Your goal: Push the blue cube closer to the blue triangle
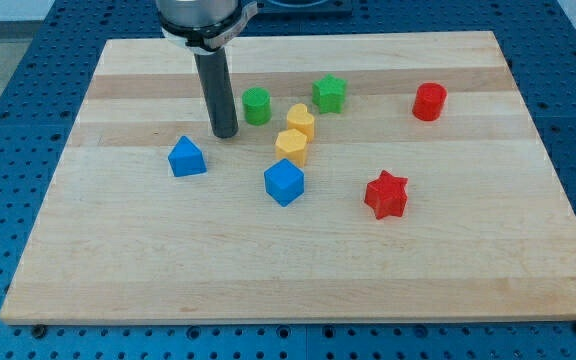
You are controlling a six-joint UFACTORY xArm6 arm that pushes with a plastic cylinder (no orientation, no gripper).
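Note:
The blue cube (284, 182) sits near the middle of the wooden board (268, 270). The blue triangle (187, 157) lies to its left, about a hand's width away. My tip (226, 133) stands on the board above and between them, a little to the upper right of the blue triangle and to the upper left of the blue cube. It touches neither block.
Two yellow blocks (292, 145) (301, 121) stand just above the blue cube. A green cylinder (256, 106) is right of my tip, a green star (330, 93) further right. A red star (386, 194) and a red cylinder (429, 101) lie on the right.

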